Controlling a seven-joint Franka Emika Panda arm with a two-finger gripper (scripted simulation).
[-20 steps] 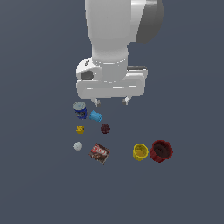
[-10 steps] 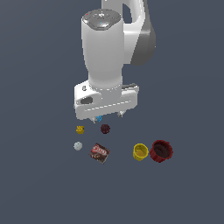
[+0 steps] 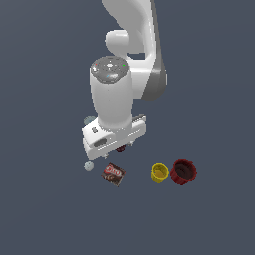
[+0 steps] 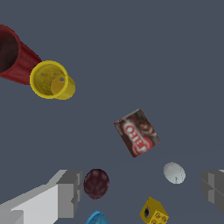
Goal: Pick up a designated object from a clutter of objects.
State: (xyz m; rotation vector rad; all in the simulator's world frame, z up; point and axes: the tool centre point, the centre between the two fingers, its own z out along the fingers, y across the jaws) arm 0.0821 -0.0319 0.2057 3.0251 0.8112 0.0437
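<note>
The designated object, a flat dark-brown box (image 3: 113, 174) with red-and-white lettering, lies face up on the floor; it also shows in the wrist view (image 4: 137, 132). My gripper (image 3: 120, 151) hangs above the clutter, just behind the box and apart from it. In the wrist view the gripper (image 4: 141, 188) is open and empty, its grey fingers (image 4: 66, 192) wide apart. The maroon ball (image 4: 96, 183), white ball (image 4: 174, 172), yellow piece (image 4: 154, 211) and light-blue cylinder (image 4: 97, 217) lie between the fingers. The box lies beyond the fingertips.
A yellow cup (image 3: 160, 173) and a dark-red cup (image 3: 183, 172) lie side by side to the exterior view's right of the box. The white ball (image 3: 88, 166) sits to its left. A grey can lid (image 3: 89, 120) peeks out behind the hand.
The arm has come down and tilted forward over the clutter. The hand now covers the blue can, cylinder and yellow piece in the exterior view. The objects have not moved.
</note>
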